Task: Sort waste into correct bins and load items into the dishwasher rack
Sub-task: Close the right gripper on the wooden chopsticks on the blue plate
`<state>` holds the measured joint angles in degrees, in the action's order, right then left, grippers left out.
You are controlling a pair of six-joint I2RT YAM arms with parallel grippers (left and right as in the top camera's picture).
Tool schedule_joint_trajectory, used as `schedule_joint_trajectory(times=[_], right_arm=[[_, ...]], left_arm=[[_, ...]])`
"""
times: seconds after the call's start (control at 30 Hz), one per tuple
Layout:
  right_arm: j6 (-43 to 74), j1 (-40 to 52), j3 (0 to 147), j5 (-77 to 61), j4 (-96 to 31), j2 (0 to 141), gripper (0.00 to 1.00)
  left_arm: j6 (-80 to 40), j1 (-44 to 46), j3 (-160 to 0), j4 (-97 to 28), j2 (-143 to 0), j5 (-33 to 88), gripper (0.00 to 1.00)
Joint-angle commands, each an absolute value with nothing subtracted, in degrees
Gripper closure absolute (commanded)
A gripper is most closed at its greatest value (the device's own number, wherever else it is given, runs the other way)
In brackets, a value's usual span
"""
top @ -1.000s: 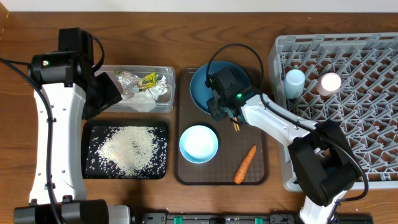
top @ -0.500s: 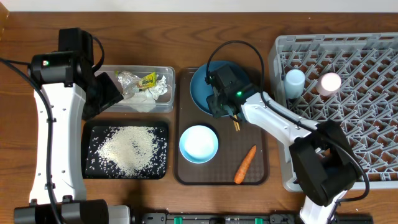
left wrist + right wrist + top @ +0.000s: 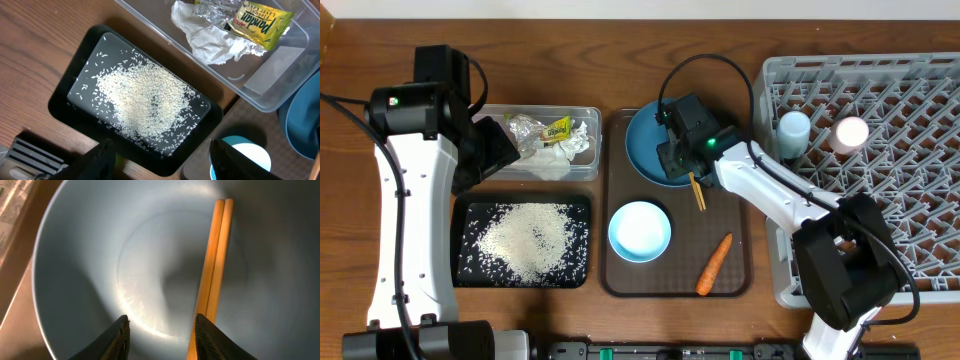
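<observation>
My right gripper point(image 3: 682, 163) hovers open over the large blue plate point(image 3: 650, 140) on the brown tray. In the right wrist view the plate point(image 3: 100, 265) fills the frame. The wooden chopsticks point(image 3: 214, 265) lie on it and run under my right fingertip point(image 3: 207, 337); nothing sits between the jaws point(image 3: 162, 335). The chopsticks point(image 3: 697, 192) reach onto the tray. The orange carrot point(image 3: 714, 265) and the white-and-blue bowl point(image 3: 640, 231) rest on the tray. My left gripper point(image 3: 162, 162) is open and empty above the black rice tray point(image 3: 65, 102), beside the clear tub point(image 3: 272, 85).
The grey rack point(image 3: 910, 210) stands at the right with a light blue cup point(image 3: 793, 130) and a pink cup point(image 3: 850, 132) in its far left part. The brown serving tray point(image 3: 730, 215) lies in the middle. Crumpled wrappers point(image 3: 555, 135) fill the clear tub point(image 3: 500, 115).
My right gripper has shifted a little toward the far side over the plate, and more of the chopsticks now shows beside it. The left arm has not visibly moved.
</observation>
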<state>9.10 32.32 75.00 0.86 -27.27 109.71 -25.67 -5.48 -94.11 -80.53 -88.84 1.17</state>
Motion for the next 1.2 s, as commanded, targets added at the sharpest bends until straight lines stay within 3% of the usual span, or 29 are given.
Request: schedule_joint_trajectory(times=[0.0,0.27,1.17], right_arm=[[10.3,31.0,76.4,1.1,-27.5,108.2,0.56],[10.3,29.5,76.5,1.1,-29.2,108.2,0.51],[12.0,30.8,74.9,1.1,-32.1,111.7,0.69]], left_arm=[[-25.8,-5.7,-93.6,-80.6,-89.1,1.1,0.36],[-25.8,-5.7,-93.6,-80.6,-89.1,1.1,0.36],[-25.8,-5.7,-93.6,-80.8,-89.1,1.1,0.36]])
